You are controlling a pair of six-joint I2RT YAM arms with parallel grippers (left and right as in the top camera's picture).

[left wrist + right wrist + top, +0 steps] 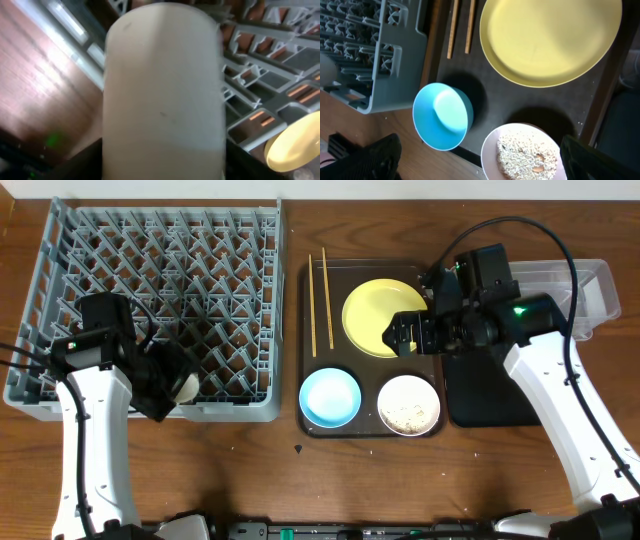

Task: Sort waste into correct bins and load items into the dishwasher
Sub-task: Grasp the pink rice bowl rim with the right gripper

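**DESK:** How far along was the job when this was taken?

**PHOTOGRAPHER:** Barely begun, by my reading. The yellow plate (pixel 372 315), the light blue bowl (pixel 330 397), the small white bowl (pixel 408 404) and the chopsticks (pixel 320 300) all lay on the dark brown serving tray (pixel 305 330). None was in the grey dish rack (pixel 150 290), which stood just left of that tray.

**DESK:** And the waste?

**PHOTOGRAPHER:** The rice scraps (pixel 525 152) sat in the white bowl at the serving tray's near right corner, not yet tipped out. No napkin or wrapper showed in any view.

**DESK:** The bins?

**PHOTOGRAPHER:** The glossy black tray (pixel 490 395) lay against the serving tray's right side, with nothing visible on the part that showed. The clear tub (pixel 592 288) stood farther right and toward the back. The right arm hid much of it, so I couldn't vouch for its contents.

**DESK:** The rack?

**PHOTOGRAPHER:** Only pegs, with table wood showing through the grid.

**DESK:** And the grippers?

**PHOTOGRAPHER:** The right gripper (pixel 398 335) hovered over the plate's right edge, at the serving tray's far right, fingers spread wide and holding nothing. The left gripper (pixel 172 388) was well left of the serving tray, at the rack's near edge. A pale cylindrical object (pixel 162 95) filled its wrist camera and hid the fingers. I could not tell whether they were clamped on it.
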